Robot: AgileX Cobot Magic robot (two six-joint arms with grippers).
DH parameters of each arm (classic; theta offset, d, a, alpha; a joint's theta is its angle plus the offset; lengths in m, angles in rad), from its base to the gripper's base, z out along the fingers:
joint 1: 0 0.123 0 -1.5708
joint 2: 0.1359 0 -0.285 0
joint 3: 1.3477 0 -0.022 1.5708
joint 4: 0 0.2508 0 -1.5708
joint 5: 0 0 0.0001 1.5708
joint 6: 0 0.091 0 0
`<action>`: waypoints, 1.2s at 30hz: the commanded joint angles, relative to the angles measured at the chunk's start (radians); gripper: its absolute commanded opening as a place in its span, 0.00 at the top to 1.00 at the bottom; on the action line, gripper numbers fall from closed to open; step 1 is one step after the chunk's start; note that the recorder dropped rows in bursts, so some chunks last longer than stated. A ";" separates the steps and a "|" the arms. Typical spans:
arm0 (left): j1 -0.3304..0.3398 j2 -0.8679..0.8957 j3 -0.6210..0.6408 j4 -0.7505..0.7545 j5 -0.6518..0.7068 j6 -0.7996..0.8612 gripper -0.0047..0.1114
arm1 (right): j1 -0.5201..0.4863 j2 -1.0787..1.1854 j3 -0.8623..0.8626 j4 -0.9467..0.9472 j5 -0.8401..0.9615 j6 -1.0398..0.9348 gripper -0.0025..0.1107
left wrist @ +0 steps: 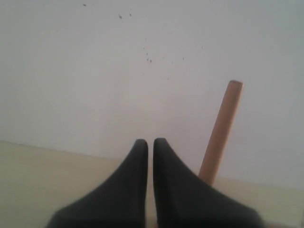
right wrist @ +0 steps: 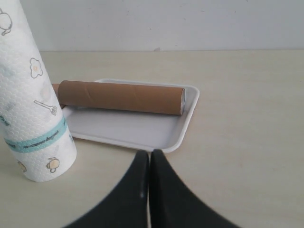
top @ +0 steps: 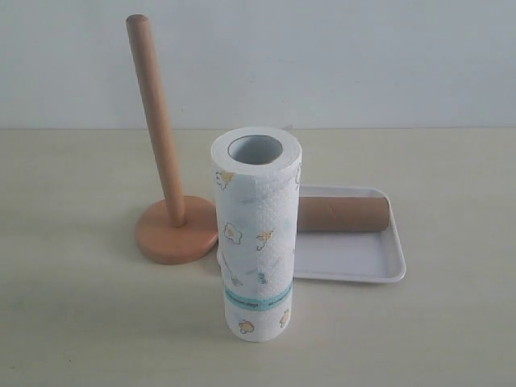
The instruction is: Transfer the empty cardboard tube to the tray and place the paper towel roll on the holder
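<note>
The paper towel roll (top: 255, 234) stands upright on the table in front, white with yellow figures and a teal band. Behind it the brown cardboard tube (top: 344, 214) lies on its side in the white tray (top: 363, 262). The wooden holder (top: 173, 230) stands bare at the left, its pole rising to a rounded top. Neither gripper shows in the exterior view. My left gripper (left wrist: 150, 141) is shut and empty, with the holder's pole (left wrist: 221, 132) beyond it. My right gripper (right wrist: 150, 153) is shut and empty, just short of the tray's rim (right wrist: 183, 135), with the tube (right wrist: 121, 97) and roll (right wrist: 33, 109) ahead.
A pale wooden table top (top: 451, 330) spreads around the things, with a plain white wall (top: 339, 56) behind it.
</note>
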 commanded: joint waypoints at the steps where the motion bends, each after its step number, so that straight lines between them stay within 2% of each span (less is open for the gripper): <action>1: 0.003 -0.002 0.007 0.044 0.115 0.035 0.92 | -0.002 -0.004 -0.001 0.001 -0.007 -0.004 0.98; 8: 0.005 -0.002 0.007 0.191 0.421 0.035 0.92 | -0.002 -0.004 -0.001 0.001 -0.007 -0.004 0.98; 36: 0.005 -0.002 0.007 0.191 0.423 0.035 0.92 | -0.002 -0.004 -0.001 0.006 -0.009 -0.004 0.98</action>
